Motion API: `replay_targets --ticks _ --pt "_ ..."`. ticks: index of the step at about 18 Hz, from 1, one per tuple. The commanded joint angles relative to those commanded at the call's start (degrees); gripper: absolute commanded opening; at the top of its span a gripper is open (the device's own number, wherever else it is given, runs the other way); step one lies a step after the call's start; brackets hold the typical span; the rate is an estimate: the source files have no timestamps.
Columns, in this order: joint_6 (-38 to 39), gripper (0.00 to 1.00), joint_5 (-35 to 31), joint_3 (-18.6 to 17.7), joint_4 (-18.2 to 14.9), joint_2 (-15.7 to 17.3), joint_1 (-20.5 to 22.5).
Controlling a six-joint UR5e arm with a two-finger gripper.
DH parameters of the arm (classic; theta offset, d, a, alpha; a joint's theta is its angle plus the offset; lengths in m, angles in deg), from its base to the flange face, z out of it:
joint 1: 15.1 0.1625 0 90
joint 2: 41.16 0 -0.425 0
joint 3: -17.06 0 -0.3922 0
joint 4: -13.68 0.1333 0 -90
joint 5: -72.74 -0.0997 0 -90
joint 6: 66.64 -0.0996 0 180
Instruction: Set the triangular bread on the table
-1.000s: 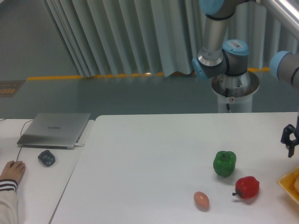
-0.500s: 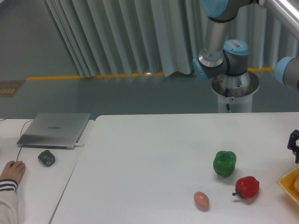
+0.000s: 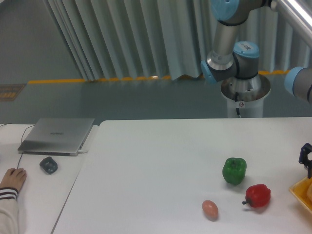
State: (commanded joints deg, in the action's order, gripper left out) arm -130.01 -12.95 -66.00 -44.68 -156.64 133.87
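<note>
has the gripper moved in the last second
Yes. Judged against the red bell pepper, which has stayed put, the gripper has shifted right and down, toward the yellow tray at the frame edge.

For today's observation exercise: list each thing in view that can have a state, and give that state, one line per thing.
gripper: at the right edge above the tray, mostly cut off; open or shut cannot be told.
yellow tray: on the table, partly out of frame.
laptop: lid closed, on the side desk.
green pepper: upright on the table.
red pepper: on its side, stem pointing left.
egg: lying on the table.
</note>
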Motion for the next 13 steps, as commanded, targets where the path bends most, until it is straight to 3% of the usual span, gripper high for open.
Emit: replay_targets --ticks 13 --pt "0.0 1.0 0.0 -0.1 0.6 -1.7 0.4"
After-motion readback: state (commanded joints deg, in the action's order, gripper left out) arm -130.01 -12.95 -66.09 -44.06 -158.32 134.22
